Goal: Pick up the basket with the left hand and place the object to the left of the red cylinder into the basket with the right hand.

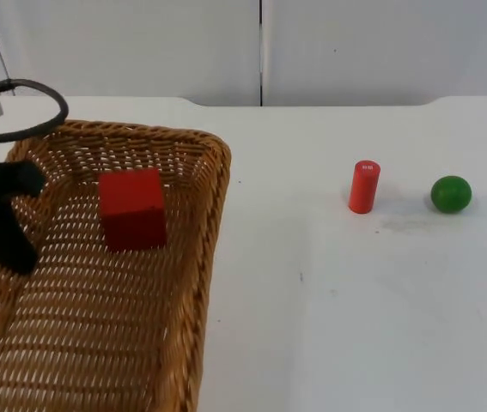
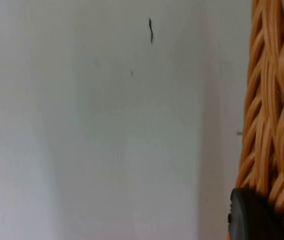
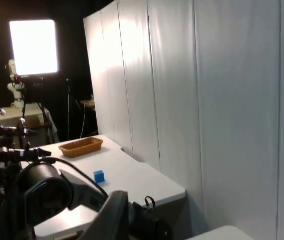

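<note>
**Red cube in the wicker basket, left gripper at the basket's rim**

The woven tan wicker basket (image 1: 183, 257) was held up over the left side of the white counter (image 1: 355, 300), its long axis running from the partition wall toward the camera, its rounded corner toward the counter's middle. The weave was open in the walls and floor, with a thicker braided rim. Inside it, near the far end, lay the red cube (image 1: 131, 209), a matte solid block with flat faces and sharp edges, turned slightly so that one edge pointed toward the camera.

The left gripper (image 1: 3, 219) was at the basket's left wall, black against the wicker; in the left wrist view a black fingertip (image 2: 254, 215) pressed against the braided rim (the gripper was clenched on the rim).

Well apart from the basket, toward the right, the small red cylinder (image 1: 364, 186) stood upright on the counter, its long axis vertical, smooth-sided with a flat top. Near it, on its right and not touching, rested the round green ball (image 1: 451, 194), smooth and glossy.

The right arm waited raised away from the counter: its wrist view looked along the grey partition wall (image 3: 207, 100) toward a second white table carrying another wicker basket (image 3: 81, 146) and a small blue block (image 3: 99, 176). The state of the right gripper could not be told.
</note>
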Motion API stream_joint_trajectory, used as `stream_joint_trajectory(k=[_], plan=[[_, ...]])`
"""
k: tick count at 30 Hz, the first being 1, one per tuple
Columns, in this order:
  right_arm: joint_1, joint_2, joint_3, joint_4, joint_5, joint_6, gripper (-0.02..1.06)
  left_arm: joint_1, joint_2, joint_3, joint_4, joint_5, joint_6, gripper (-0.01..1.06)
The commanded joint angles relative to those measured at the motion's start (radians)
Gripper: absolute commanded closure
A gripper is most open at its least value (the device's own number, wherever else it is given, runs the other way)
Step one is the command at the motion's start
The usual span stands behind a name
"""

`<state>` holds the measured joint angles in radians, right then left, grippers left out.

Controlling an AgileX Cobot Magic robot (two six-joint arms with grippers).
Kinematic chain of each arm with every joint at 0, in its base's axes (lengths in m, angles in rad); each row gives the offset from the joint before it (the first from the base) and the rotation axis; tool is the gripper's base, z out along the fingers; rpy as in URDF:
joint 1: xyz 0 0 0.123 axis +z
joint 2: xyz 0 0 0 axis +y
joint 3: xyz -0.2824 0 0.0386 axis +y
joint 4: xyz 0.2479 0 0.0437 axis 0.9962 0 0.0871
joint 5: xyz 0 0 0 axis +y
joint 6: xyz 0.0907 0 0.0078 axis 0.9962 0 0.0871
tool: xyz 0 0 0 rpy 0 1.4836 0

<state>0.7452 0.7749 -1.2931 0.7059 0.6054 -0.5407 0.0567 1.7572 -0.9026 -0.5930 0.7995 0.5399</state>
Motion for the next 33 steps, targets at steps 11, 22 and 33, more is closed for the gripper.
stream_joint_trajectory(k=[11, 22, 33], plan=[[-0.006, 0.0, 0.002, -0.076, 0.063, -0.008, 0.0, 0.007, 0.214, -0.201, -0.002, 0.033, 0.005, 1.05], [-0.006, 0.0, 0.002, -0.113, 0.063, -0.008, 0.0, 0.083, 0.316, -0.248, -0.023, 0.02, 0.022, 1.05], [-0.006, 0.0, 0.002, -0.125, 0.063, -0.008, 0.0, 0.085, 0.317, -0.248, -0.017, 0.011, 0.069, 1.05]])
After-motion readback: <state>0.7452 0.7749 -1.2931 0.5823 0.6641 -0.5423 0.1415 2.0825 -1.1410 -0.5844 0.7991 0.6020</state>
